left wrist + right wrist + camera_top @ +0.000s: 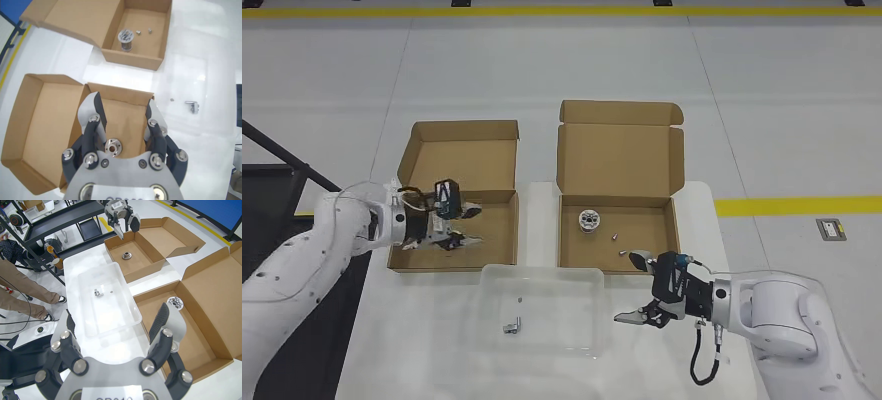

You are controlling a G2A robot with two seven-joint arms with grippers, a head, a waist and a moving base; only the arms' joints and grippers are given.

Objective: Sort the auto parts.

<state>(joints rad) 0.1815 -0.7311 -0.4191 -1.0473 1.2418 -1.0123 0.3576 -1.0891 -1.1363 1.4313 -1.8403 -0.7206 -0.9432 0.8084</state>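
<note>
**Both claws empty, two bits still in the tray**

So the left gripper [471, 226] hangs over the left cardboard box [500, 235] near the table's [539, 215] left edge. Its jaws are spread wide with nothing between them. A flanged metal hub [113, 147] lies flat on the box floor right under the claw, not touching the fingers as far as I can see.

The right gripper [633, 290] is near the table's right edge, just off the right end of the clear plastic tray [542, 285] and just in front of the right cardboard box [652, 222]. Its jaws are apart too, and it's holding nothing.

The right box sits toward the table's far right corner. Inside are a round slotted cylinder part [588, 219] standing by the back wall and a couple of tiny metal pieces [138, 32] beside it.

The tray sits along the table's near edge, in front of the two boxes. A small L-shaped metal bracket [512, 325] lies in its near left part, with a tiny dark round bit [519, 297] close by but not touching it.
</note>
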